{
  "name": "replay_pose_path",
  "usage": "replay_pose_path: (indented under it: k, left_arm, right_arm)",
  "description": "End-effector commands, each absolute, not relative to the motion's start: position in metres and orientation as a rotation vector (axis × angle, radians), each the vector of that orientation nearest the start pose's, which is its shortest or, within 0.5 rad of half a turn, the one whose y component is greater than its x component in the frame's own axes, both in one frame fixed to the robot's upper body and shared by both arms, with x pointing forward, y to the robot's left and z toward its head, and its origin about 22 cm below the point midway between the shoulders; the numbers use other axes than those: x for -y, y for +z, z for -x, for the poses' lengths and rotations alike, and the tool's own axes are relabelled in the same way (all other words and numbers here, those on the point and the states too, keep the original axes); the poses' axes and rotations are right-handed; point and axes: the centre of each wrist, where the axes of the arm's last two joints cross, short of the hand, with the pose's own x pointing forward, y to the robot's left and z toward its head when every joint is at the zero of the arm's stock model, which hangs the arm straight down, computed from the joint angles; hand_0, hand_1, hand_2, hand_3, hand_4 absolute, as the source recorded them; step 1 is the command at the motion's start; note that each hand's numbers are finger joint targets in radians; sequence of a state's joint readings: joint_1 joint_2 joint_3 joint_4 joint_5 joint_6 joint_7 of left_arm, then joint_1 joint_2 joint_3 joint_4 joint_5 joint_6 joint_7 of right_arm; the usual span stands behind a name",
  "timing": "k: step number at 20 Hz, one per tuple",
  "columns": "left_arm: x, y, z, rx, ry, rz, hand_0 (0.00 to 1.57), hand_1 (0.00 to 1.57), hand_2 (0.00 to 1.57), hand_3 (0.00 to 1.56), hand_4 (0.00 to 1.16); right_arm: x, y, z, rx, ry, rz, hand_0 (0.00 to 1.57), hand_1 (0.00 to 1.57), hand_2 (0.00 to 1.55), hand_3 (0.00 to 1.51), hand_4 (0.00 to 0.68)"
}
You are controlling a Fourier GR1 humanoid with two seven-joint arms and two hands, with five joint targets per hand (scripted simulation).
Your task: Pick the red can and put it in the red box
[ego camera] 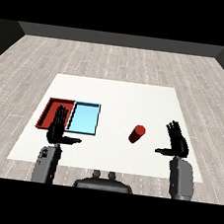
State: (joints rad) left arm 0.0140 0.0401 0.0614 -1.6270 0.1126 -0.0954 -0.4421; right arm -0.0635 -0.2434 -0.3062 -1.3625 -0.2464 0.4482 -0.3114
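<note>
The red can (137, 133) stands free on the white table (116, 92), upright, right of centre and held by nothing. The right hand (178, 142) is just to its right, fingers spread and straight, thumb pointing left toward it. The left hand (58, 126) is also spread, raised in front of the near edge of the red tray (48, 109), which sits touching the light blue tray (83, 118) at the left.

Likely risks: the 2 trays lie side by side, so a short carry could land the can in the blue one; a sideways brush from the thumb could tip the can.

Bare table lies between can and trays, giving room; the raised left hand may crowd the red tray
</note>
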Motion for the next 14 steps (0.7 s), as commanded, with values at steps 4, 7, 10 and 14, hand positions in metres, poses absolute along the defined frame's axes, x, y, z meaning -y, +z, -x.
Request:
replay_pose_path:
  k: [4, 7, 10, 14]
  left_arm:
    - [-0.260, 0.018, -0.245, 2.066, 0.051, 0.059, 0.00, 0.00, 0.00, 0.00, 0.00]
    - [-0.249, 0.005, -0.238, 2.061, 0.048, 0.074, 0.00, 0.00, 0.00, 0.00, 0.00]
    - [-0.266, -0.003, -0.243, 2.056, 0.045, 0.045, 0.00, 0.00, 0.00, 0.00, 0.00]
    - [-0.238, 0.003, -0.243, 2.056, 0.039, 0.044, 0.00, 0.00, 0.00, 0.00, 0.00]
  right_arm:
    - [0.330, -0.015, -0.256, 1.775, -0.035, -0.222, 0.00, 0.00, 0.00, 0.00, 0.000]
    - [0.334, -0.034, -0.258, 1.755, -0.039, -0.255, 0.00, 0.00, 0.00, 0.00, 0.000]
    - [0.329, -0.037, -0.257, 1.762, -0.044, -0.265, 0.00, 0.00, 0.00, 0.00, 0.000]
    - [0.324, -0.056, -0.266, 1.736, -0.060, -0.287, 0.00, 0.00, 0.00, 0.00, 0.000]
